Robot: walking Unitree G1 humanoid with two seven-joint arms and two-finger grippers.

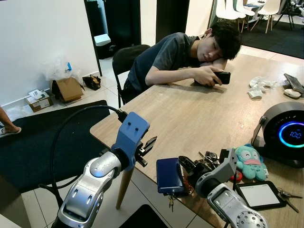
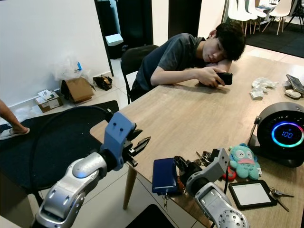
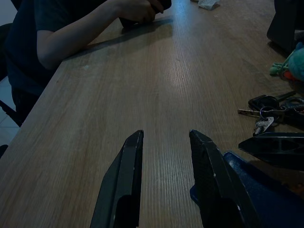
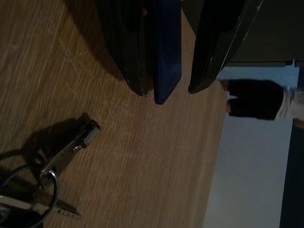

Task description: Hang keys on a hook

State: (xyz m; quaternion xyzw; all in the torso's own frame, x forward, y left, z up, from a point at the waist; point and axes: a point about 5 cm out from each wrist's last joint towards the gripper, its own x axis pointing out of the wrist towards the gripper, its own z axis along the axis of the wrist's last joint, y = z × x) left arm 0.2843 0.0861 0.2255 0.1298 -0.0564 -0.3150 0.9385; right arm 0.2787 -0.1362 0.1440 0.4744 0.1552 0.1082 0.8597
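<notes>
Legible text: one item, the glowing blue numerals "100" inside the lit ring on the face of the round black device (image 1: 288, 133) standing on the wooden table (image 1: 190, 114) at about three o'clock; no other lettering readable.

Key bunch (image 1: 209, 159) partly hidden behind right arm; foot (image 1: 5, 127) cut by frame edge.

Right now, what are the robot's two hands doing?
Left gripper: jaws open, holding nothing.
Right gripper: jaws open around the flat dark blue key pouch.
</notes>
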